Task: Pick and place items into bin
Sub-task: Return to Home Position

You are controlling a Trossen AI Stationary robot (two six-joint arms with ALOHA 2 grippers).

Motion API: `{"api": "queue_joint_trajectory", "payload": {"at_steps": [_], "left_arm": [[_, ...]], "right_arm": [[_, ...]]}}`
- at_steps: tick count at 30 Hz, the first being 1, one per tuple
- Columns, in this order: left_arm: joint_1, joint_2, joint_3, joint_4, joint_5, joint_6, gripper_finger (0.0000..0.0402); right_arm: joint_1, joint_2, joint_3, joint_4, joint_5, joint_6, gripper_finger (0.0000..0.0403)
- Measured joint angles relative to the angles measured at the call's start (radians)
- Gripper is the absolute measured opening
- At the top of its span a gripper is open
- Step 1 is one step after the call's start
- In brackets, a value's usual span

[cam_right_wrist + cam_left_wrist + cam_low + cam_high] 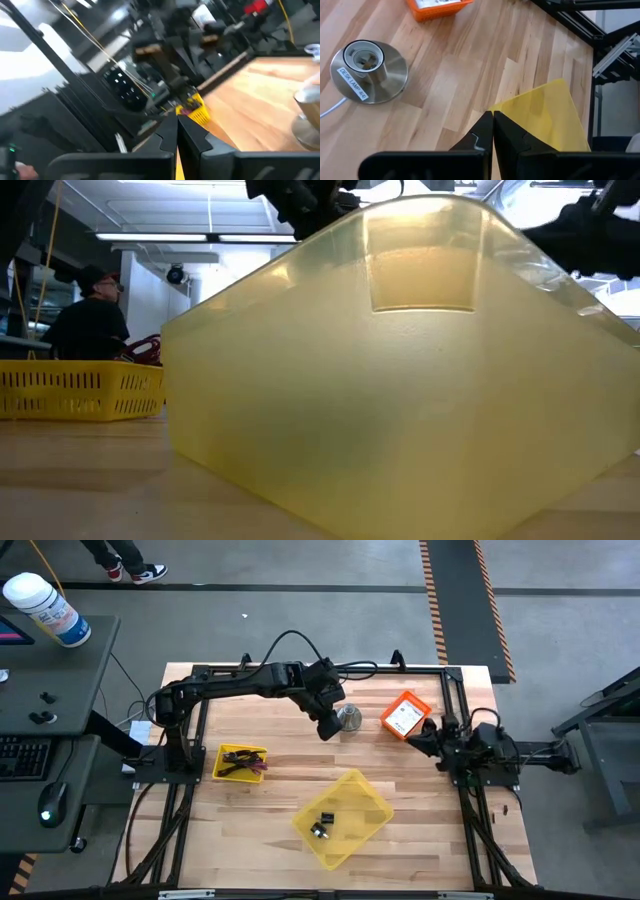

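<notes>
We read both claws as closed on nothing: the left gripper [492, 131] hangs at upper centre of the overhead frame beside the silver lamp base [349, 718], its fingers pressed together, and the right gripper [176, 134] sits at the right edge with fingers likewise meeting. The loose items lie in three places: a tangle of black cable [238, 762] and a purple tool [256, 769] in the small yellow basket [228, 750] at left, small black pieces [325, 823] in the yellow bin [372, 802] at lower centre, and white cards [405, 718] in the orange bin [392, 708] at upper right. All look light. We judge the cable floppy and best pinched across its bundle, the tool stiff and best taken mid-shaft, and the cards flat and slippery, to be gripped by an edge. The table-level view is filled by the yellow bin's cloudy wall, the right wrist view is smeared, and the basket's contents are too small to sort.
</notes>
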Motion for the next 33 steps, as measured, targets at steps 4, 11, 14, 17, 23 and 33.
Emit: {"api": "queue_joint_trajectory", "payload": {"at_steps": [4, 11, 14, 17, 23, 33], "left_arm": [[0.000, 0.000, 0.000, -0.001, 0.000, 0.000, 0.0000], [0.000, 0.000, 0.000, -0.001, 0.000, 0.000, 0.0001], [0.000, 0.000, 0.000, -0.002, 0.000, 0.000, 0.0000], [0.000, 0.000, 0.000, -0.002, 0.000, 0.002, 0.0001], [0.000, 0.000, 0.000, -0.001, 0.000, 0.044, 0.0001], [0.000, 0.000, 0.000, 0.053, 0.004, 0.085, 0.0000]], "right_arm": [[0.000, 0.000, 0.000, -0.036, -0.003, -0.014, 0.0000], [0.000, 0.000, 0.000, -0.078, -0.005, -0.033, 0.0000], [0.000, 0.000, 0.000, -0.088, 0.006, -0.049, 0.0000], [0.000, 0.000, 0.000, -0.128, 0.007, -0.056, 0.0000], [0.000, 0.002, 0.000, -0.144, -0.025, -0.111, 0.0000], [0.000, 0.004, -0.001, -0.148, -0.072, -0.228, 0.0000]]}}
